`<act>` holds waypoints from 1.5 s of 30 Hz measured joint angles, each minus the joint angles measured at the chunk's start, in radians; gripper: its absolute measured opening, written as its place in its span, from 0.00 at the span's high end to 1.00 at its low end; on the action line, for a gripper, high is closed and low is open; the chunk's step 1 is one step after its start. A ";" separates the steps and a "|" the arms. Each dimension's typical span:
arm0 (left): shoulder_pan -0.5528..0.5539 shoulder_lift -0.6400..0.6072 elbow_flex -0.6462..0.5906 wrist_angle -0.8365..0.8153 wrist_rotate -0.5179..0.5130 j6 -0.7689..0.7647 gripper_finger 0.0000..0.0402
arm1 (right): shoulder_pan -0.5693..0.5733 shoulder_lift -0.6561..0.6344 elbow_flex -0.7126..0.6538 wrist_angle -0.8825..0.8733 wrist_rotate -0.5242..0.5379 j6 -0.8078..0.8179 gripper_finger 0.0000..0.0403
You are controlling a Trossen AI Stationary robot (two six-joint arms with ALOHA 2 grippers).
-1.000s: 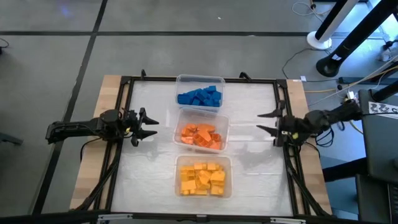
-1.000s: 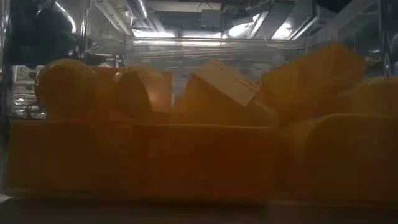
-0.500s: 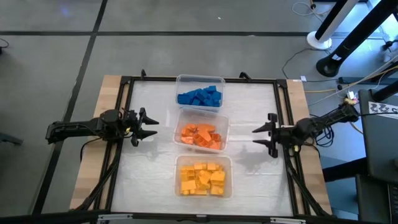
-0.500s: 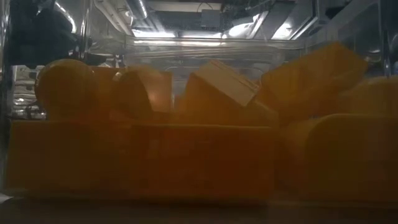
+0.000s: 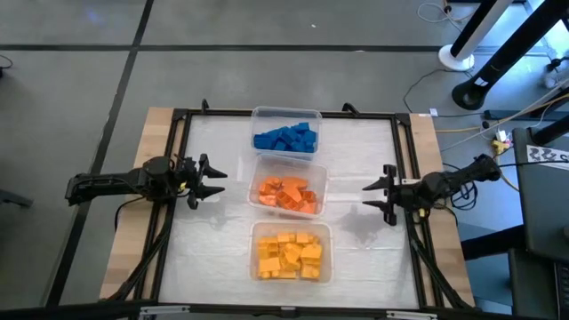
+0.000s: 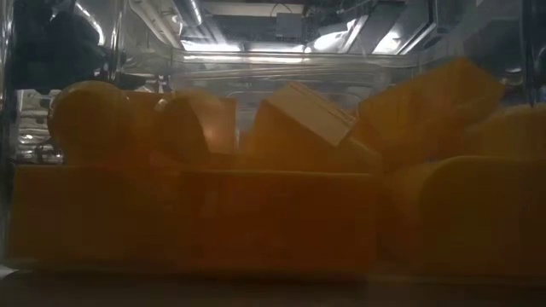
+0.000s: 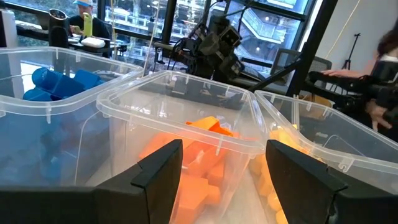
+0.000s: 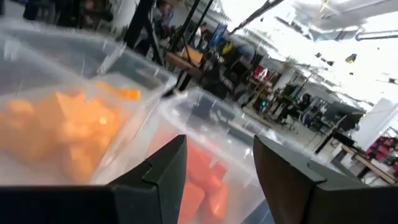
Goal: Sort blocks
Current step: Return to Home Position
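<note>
Three clear tubs stand in a row down the table's middle, and the blocks lie sorted in them. Blue blocks [image 5: 286,138] fill the far tub, orange blocks [image 5: 286,194] the middle tub, yellow blocks [image 5: 289,255] the near tub. My left gripper [image 5: 212,180] stands open at the table's left side, level, pointing at the middle tub, with nothing between its fingers [image 7: 158,177]. My right gripper [image 5: 384,195] stands open at the right side, level, pointing at the same tub, also with nothing in it. The low view shows only yellow blocks [image 6: 281,213] through the near tub's wall.
A black frame [image 5: 182,120] runs around the white table top [image 5: 364,151]. Bare white surface lies between each gripper and the tubs. Beyond the table, desks, stands and a person's arm [image 7: 373,102] show in the left wrist view.
My right gripper has come down and moved a little toward the tubs and the near edge, rolling about its own line as it went. Its fingers have stayed open. The left arm and the blocks have kept still.
</note>
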 joint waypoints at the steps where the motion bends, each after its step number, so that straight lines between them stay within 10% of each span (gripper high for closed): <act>1: 0.000 0.000 0.000 0.000 0.000 0.000 0.45 | 0.000 0.000 -0.018 0.003 0.007 0.000 0.54; 45: 0.000 0.000 0.000 0.000 0.000 0.000 0.45 | 0.002 0.000 -0.051 0.041 0.062 0.000 0.54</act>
